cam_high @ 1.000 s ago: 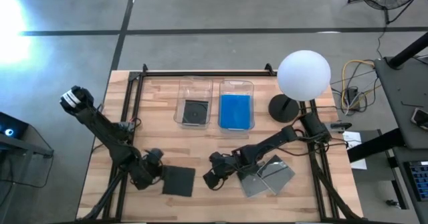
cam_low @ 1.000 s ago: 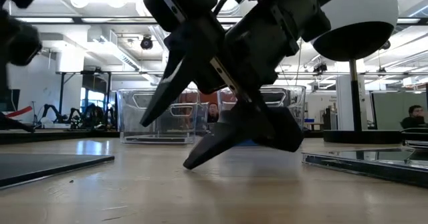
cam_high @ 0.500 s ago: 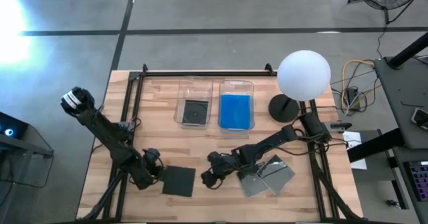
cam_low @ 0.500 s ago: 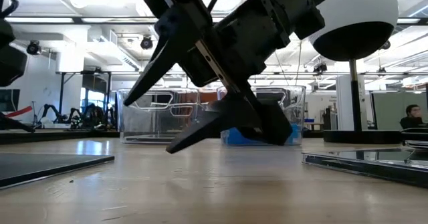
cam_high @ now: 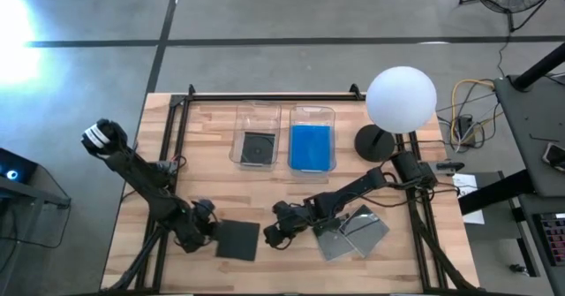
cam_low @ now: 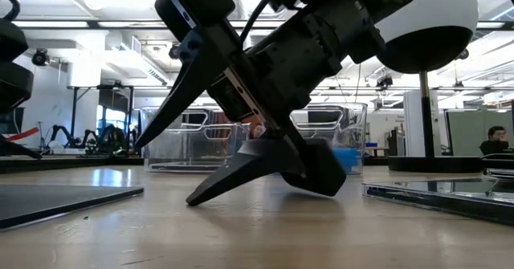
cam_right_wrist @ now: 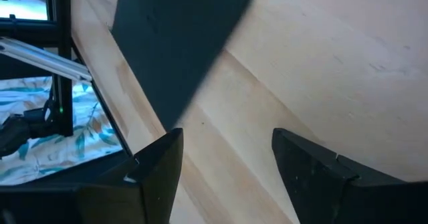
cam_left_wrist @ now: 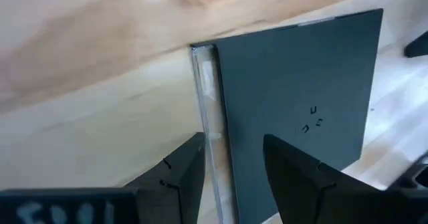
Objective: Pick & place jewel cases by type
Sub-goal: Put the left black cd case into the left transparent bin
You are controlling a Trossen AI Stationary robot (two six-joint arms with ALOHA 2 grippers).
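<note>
Left gripper low at near table edge, fingers spread astride spine of dark case lying flat — likely lining up for grasp. Right gripper just beside, fingers apart, empty, tips near wood. Two cases wait beside it; bins hold sorted ones.

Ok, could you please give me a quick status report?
Left end effector open, straddling the dark jewel case edge. Right end effector open, empty, low beside it. Nothing in the way.
</note>
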